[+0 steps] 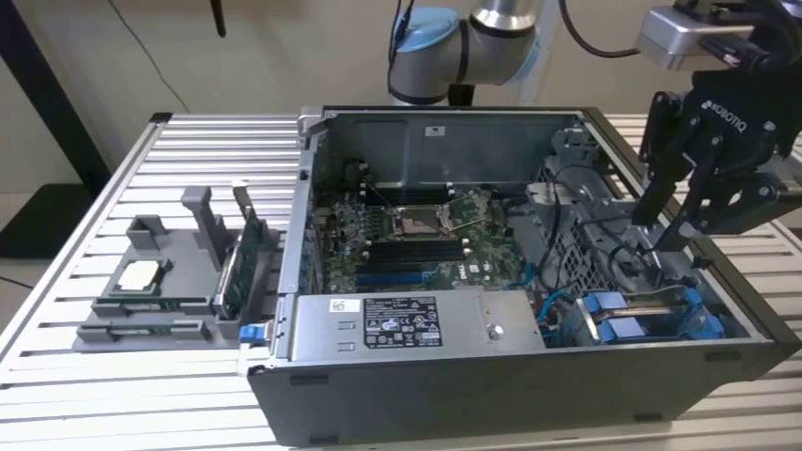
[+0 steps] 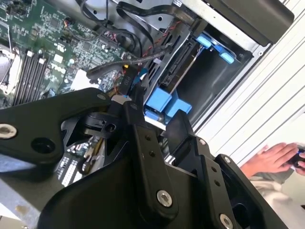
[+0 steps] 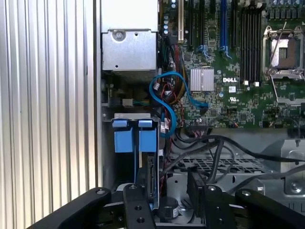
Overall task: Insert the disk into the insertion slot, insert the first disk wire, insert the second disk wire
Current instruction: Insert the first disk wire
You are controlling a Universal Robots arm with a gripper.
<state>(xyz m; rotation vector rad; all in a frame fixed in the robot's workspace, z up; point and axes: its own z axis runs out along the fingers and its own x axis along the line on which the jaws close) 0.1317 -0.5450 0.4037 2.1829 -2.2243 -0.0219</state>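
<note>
Two blue carrier tabs [image 3: 147, 140] are seen side by side in the drive bay of the computer case [image 1: 501, 395], at the end of the power supply [image 1: 401, 324]. Behind one of them the disk [image 3: 151, 180] is stood on edge, so the insertion slot is judged to be filled already. The gripper [image 1: 660, 233] is held over that corner of the case, its fingers spread apart and nothing clamped between them. The disk is found just beneath the fingertips, nearer one finger than the other. Its long axis is laid along the case wall against which the power supply also lies, with the tabs turned toward the power supply. A looped blue cable [image 3: 164, 100] and a bundle of black cables [image 3: 214, 148] are strung across the case between the bay and the motherboard [image 3: 238, 90]; which of them are the disk wires cannot be told. The connector edge of the disk is not hidden by the gripper's own links. The space behind the other tab is too dark for its contents to be made out.
</note>
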